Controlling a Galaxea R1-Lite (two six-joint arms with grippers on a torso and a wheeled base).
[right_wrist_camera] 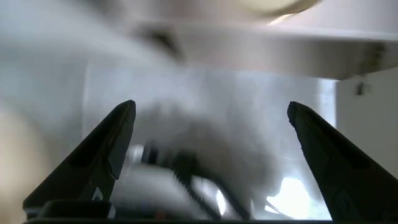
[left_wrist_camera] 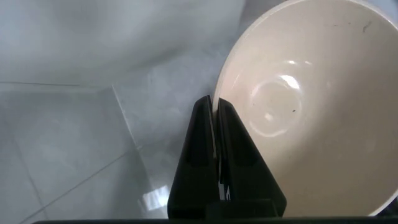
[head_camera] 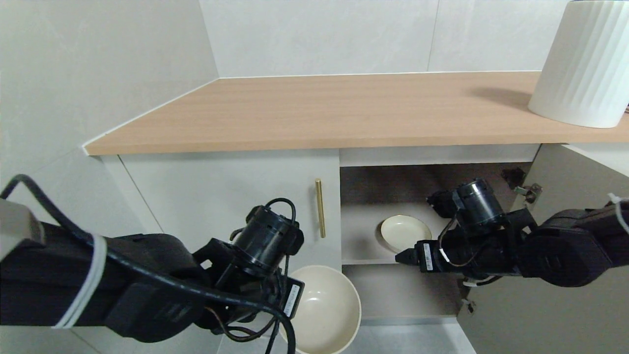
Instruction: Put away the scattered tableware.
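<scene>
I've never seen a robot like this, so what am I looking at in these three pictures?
It is a robot with two black arms, each ending in a gripper. The large picture comes from a camera on its head, looking down at a cupboard under a wooden counter. The other two come from cameras on the wrists. The left gripper is shut on the rim of a cream bowl. The right gripper is open and empty, in front of the open cupboard, where a plate lies on a shelf. A white ribbed vessel stands on the counter.
</scene>
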